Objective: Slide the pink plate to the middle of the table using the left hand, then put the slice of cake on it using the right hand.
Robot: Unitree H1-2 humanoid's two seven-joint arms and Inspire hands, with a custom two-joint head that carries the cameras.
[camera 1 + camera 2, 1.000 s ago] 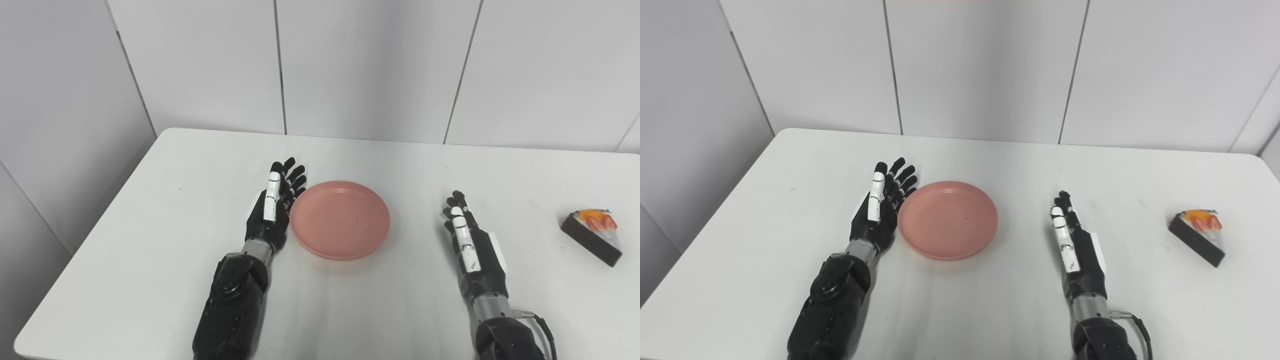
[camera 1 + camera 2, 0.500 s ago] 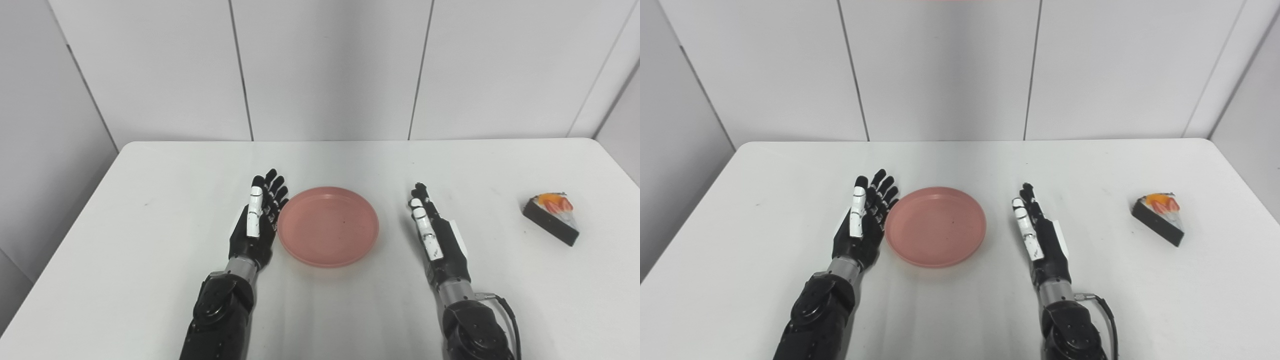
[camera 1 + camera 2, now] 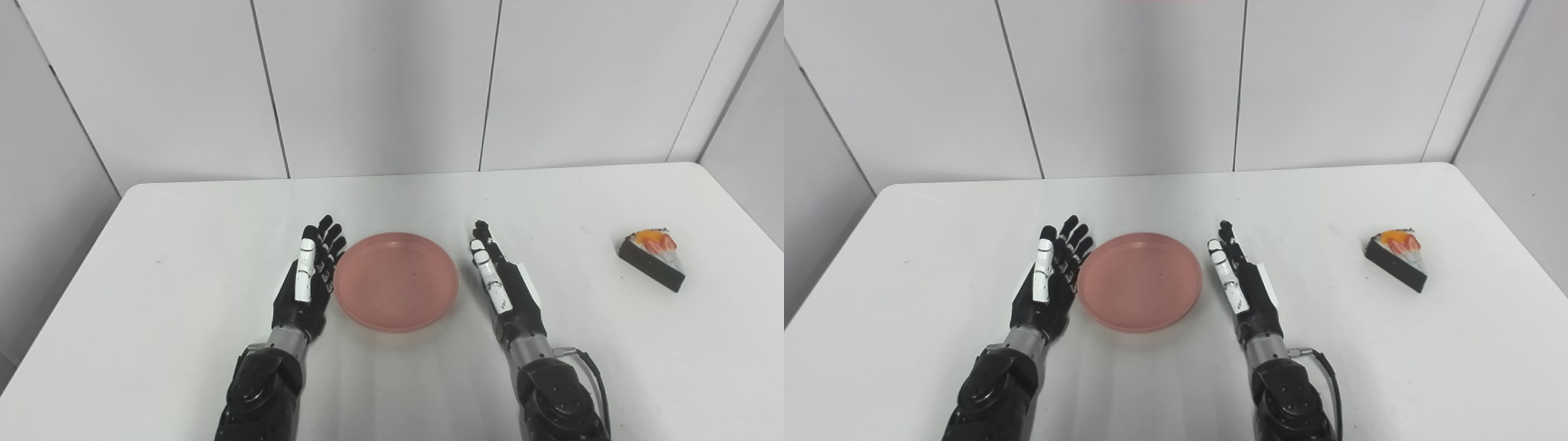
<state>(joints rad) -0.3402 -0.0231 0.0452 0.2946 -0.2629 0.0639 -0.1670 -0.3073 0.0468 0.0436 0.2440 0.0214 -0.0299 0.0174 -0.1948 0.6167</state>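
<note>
**Plate looking centred, cake not yet picked**

Left hand (image 3: 306, 288) is standing on edge with fingers (image 3: 323, 236) extended and slightly spread, holding nothing. Its palm side is sitting against, or just beside, the left rim of the pink plate (image 3: 396, 280); contact is hard to confirm from this angle.

Right hand (image 3: 505, 291) is mirroring it: fingers (image 3: 484, 245) straight and close together, empty, sitting just beside the plate's right rim with a thin gap showing.

The plate is lying flat and empty between the two hands, roughly mid-table (image 3: 184, 257) left to right and about midway between the far and near edges. Judging from that, the slide step is looking done or nearly so.

The slice of cake (image 3: 652, 258) is sitting well apart at the far right, near the table's right edge: dark base, orange and red fruit on top. Nothing is touching it.

Remaining, as I'm reading it: the right hand is needing to travel right to the cake, grasp it, carry it back and set it on the plate. The left hand is looking free to pull away.
</note>
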